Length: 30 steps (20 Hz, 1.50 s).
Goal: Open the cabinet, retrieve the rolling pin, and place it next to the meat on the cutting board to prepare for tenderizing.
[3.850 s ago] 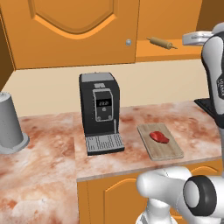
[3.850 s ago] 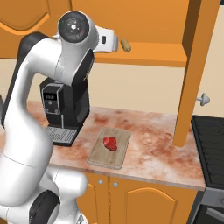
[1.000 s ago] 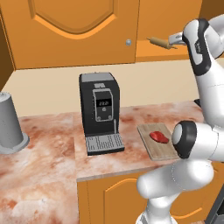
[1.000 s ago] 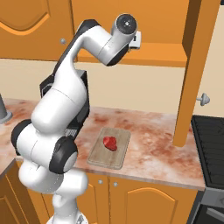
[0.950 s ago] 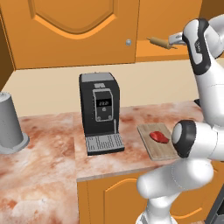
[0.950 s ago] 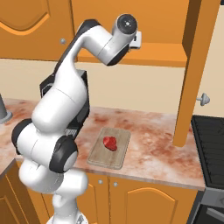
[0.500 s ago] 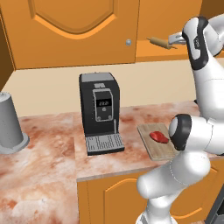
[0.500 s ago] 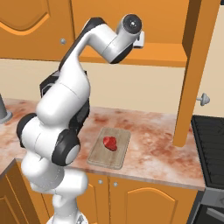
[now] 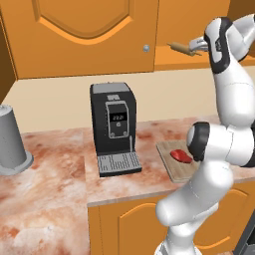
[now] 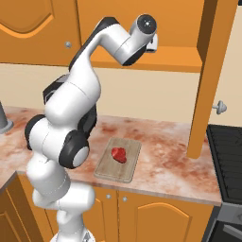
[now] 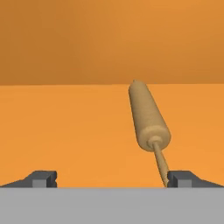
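The cabinet (image 10: 176,56) stands open, its door (image 10: 209,71) swung out toward the camera. The rolling pin (image 9: 181,48) lies on the cabinet's shelf. In the hand view the rolling pin (image 11: 148,114) points away from me, and its near handle peg reaches down beside the right fingertip (image 11: 185,178). My gripper (image 11: 113,180) is open and holds nothing; at the shelf's edge the gripper (image 9: 196,46) sits just in front of the pin. Down on the counter, the meat (image 10: 118,154) rests on the cutting board (image 10: 108,168).
A black coffee machine (image 9: 113,127) stands left of the board, and a grey canister (image 9: 11,142) at the counter's far left. The twin cabinet door (image 9: 84,35) is closed. A stove (image 10: 227,151) is at the right. The open door hangs over the counter's right part.
The hand has crept a little closer to the rolling pin at the shelf, and the arm's elbow has shifted. The jaws have stayed open.
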### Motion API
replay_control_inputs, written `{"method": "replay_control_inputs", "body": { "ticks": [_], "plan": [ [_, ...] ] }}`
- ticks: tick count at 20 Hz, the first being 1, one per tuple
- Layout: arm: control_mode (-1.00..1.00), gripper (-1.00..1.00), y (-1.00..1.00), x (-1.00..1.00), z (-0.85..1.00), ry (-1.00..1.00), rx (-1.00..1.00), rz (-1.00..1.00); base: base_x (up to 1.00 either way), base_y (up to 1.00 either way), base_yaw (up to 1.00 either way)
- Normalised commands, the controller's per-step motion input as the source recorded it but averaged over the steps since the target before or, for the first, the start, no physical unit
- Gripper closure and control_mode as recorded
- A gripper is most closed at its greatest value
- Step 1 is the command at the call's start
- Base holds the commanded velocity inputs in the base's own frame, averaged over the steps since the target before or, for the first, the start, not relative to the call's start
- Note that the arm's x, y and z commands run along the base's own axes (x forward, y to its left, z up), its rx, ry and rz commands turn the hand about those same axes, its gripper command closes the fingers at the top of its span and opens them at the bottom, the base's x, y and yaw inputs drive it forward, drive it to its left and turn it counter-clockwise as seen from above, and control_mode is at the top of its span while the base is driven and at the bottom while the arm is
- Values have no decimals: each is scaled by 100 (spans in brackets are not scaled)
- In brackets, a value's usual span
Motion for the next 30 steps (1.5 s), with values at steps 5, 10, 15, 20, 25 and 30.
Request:
{"method": "replay_control_inputs", "body": {
  "ticks": [5,10,15,20,25,30],
  "plan": [
    [-100,-100,-3,30,-4,2,0,1,0,0,0],
    [-100,-100,-5,26,-4,0,0,2,0,0,0],
    [-100,-100,-9,24,-7,0,0,2,0,0,0],
    [-100,-100,-13,23,-4,0,0,2,0,0,0],
    [-100,-100,-15,18,0,0,0,1,0,0,0],
    [-100,-100,-7,26,0,2,0,0,0,0,0]
  ]
}}
